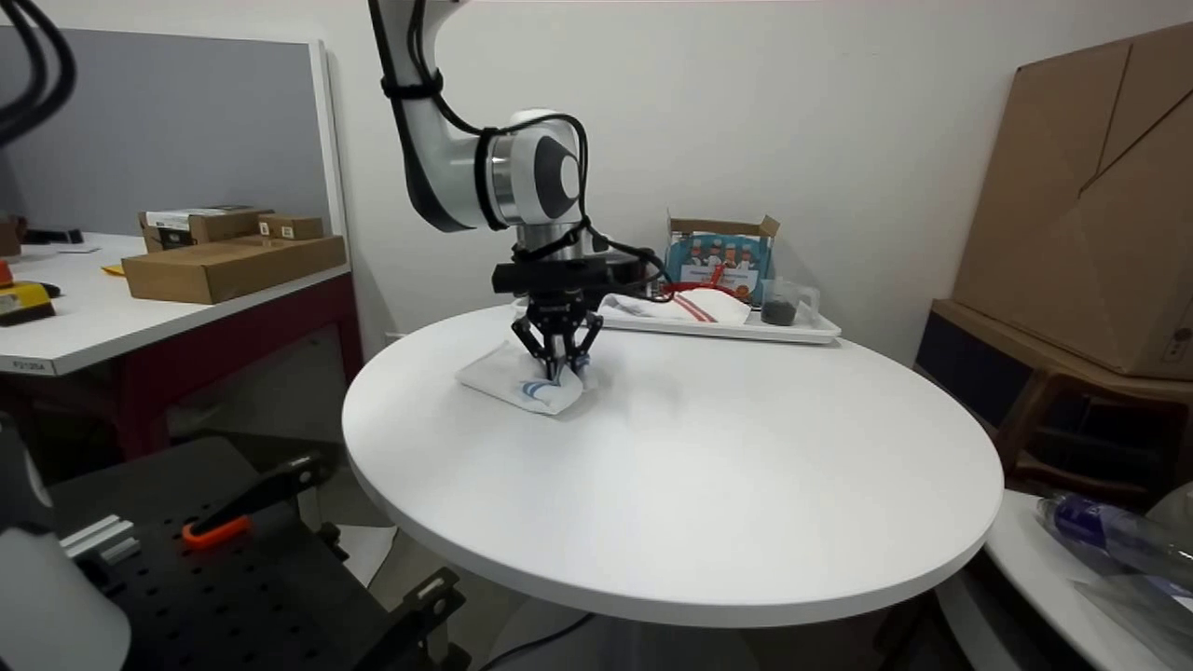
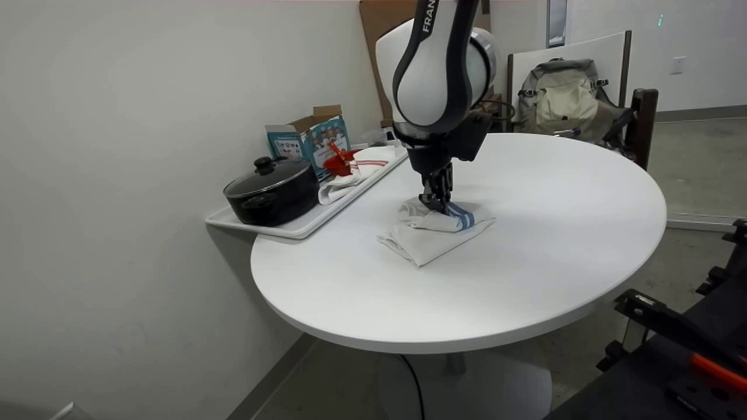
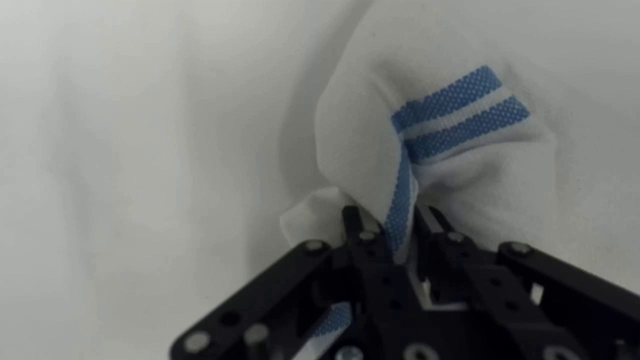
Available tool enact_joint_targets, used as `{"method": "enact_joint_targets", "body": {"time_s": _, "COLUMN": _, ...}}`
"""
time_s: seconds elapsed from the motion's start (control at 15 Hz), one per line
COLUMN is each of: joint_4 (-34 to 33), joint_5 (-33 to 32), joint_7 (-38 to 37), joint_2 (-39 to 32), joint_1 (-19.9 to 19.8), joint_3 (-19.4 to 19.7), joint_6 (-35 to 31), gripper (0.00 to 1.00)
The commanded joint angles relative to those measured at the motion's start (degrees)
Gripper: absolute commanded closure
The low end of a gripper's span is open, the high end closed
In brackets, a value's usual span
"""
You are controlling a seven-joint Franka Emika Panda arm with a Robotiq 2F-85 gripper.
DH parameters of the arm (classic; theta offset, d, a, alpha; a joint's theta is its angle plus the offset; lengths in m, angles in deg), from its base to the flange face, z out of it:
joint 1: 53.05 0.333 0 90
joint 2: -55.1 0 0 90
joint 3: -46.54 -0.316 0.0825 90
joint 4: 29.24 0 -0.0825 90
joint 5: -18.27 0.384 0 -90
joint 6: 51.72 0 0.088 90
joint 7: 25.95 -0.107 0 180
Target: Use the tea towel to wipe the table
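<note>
The tea towel is white with blue stripes and lies folded on the round white table. It shows in both exterior views (image 1: pixel 499 375) (image 2: pixel 429 242) and in the wrist view (image 3: pixel 450 120). My gripper (image 1: pixel 563 368) points down onto the towel; it also shows in an exterior view (image 2: pixel 437 207) and in the wrist view (image 3: pixel 392 220). Its fingers are shut on a pinched fold of the towel, with a blue stripe between them. The rest of the towel lies folded on the table. The table (image 1: pixel 746 466) also shows in an exterior view (image 2: pixel 525 274).
A long white tray (image 1: pixel 811 331) stands at the table's wall side. On it are a black pot (image 2: pixel 271 192), a red-striped cloth (image 2: pixel 373 160), a red utensil (image 2: pixel 338 160), a blue box (image 2: pixel 327 140) and a clear cup (image 1: pixel 781 303). A wall stands behind the tray.
</note>
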Motion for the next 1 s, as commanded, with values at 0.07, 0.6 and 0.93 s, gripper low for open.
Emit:
{"method": "enact_joint_targets", "body": {"time_s": 0.07, "joint_4": -1.4, "joint_5": -1.5, "joint_7": -0.6, "joint_2": -1.3, "joint_1": 2.7, "joint_3": -0.1, "joint_6": -3.0, "gripper": 0.95}}
{"method": "enact_joint_targets", "body": {"time_s": 0.6, "joint_4": 2.4, "joint_5": -2.5, "joint_7": 2.8, "joint_2": -0.2, "joint_1": 5.4, "joint_3": -4.0, "joint_6": -4.2, "gripper": 0.95}}
{"method": "enact_joint_targets", "body": {"time_s": 0.93, "joint_4": 6.0, "joint_5": -3.2, "joint_7": 4.4, "joint_2": 1.9, "joint_1": 4.1, "joint_3": -3.3, "joint_6": -3.1, "gripper": 0.95}}
